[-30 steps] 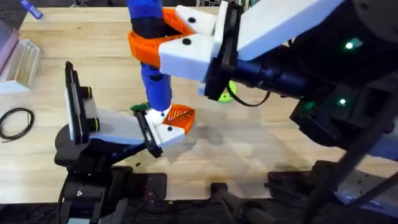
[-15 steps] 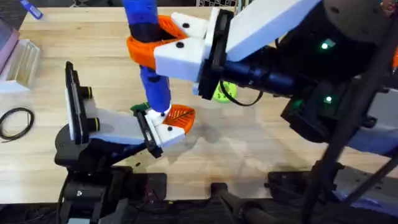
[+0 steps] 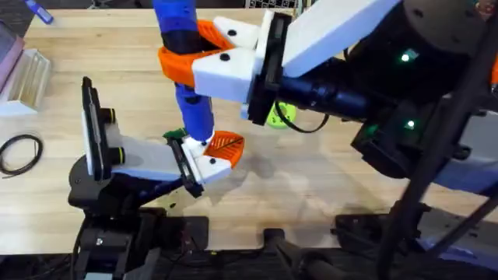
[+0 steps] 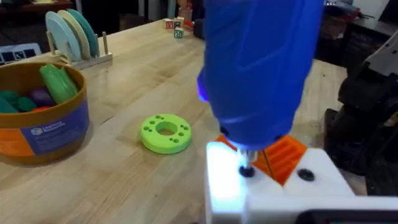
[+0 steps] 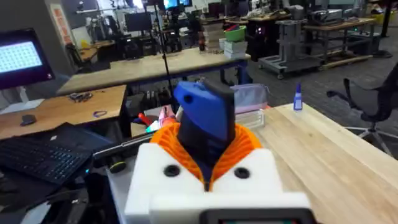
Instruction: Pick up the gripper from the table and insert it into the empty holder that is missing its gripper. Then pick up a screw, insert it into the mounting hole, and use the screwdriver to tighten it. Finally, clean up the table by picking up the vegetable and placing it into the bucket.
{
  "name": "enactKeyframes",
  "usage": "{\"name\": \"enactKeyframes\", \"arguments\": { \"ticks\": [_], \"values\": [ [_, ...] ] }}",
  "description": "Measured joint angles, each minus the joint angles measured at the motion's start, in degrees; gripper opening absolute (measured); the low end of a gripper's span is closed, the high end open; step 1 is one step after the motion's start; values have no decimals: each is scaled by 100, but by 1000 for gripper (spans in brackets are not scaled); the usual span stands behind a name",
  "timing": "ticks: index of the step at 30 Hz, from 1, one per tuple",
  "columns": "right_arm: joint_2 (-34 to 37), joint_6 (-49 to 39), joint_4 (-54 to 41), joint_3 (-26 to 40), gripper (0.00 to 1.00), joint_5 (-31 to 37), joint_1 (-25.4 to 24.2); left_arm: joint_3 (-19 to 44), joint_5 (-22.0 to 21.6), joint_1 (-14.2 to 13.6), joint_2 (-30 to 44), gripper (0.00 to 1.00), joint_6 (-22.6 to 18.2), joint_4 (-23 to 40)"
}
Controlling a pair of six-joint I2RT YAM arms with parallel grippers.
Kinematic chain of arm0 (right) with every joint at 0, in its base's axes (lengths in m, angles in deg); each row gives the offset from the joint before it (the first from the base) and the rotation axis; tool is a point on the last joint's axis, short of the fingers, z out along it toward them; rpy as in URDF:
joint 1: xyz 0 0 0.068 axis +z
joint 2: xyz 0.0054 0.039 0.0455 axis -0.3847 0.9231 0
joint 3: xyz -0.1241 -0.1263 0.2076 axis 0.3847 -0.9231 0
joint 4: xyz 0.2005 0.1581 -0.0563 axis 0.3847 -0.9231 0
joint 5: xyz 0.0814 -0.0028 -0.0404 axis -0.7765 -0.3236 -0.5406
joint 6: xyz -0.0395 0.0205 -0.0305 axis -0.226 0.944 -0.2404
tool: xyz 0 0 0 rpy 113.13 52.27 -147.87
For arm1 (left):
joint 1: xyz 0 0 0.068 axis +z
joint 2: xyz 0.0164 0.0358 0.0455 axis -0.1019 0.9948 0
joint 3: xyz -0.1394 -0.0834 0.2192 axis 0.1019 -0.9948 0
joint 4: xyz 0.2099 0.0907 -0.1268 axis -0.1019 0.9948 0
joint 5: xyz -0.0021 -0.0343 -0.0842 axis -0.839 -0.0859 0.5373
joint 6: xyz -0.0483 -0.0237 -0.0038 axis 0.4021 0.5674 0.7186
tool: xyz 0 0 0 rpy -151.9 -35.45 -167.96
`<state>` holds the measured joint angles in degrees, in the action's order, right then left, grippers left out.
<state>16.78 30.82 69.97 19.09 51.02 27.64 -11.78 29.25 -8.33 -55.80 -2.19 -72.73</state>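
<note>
My right gripper (image 3: 194,58) reaches across from the right and is shut on the blue screwdriver (image 3: 194,109), holding it upright between orange pads (image 5: 239,140). The screwdriver's metal tip (image 4: 247,169) rests on a screw hole in the white holder (image 4: 298,186) of my left gripper (image 3: 214,155). The orange gripper wedge (image 4: 283,154) sits in that holder. A small dark green piece, the vegetable (image 3: 173,136), peeks out beside the screwdriver's lower end. The bucket (image 4: 43,127) stands farther off with green and red pieces inside.
A bright green disc with holes (image 4: 165,132) lies on the table between the bucket and the holder. A plate rack (image 4: 71,34) stands behind the bucket. A clear box (image 3: 27,78) and a black cable loop (image 3: 19,152) sit at the table's left.
The right arm has shifted slightly left. The screwdriver stays upright on the holder, and the left arm is still.
</note>
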Motion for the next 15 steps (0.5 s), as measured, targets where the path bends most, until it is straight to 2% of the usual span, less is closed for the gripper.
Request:
{"name": "enactKeyframes", "arguments": {
  "ticks": [8, 15],
  "values": [
    [2, 12, 103, -2, 21, -24, 0, 0, 2, 0, -2, 4, -4, -4],
    [13, 69, 797, -206, 21, -169, -39, 38, -22, 0, -2, 4, -24, -6]
  ]
}}
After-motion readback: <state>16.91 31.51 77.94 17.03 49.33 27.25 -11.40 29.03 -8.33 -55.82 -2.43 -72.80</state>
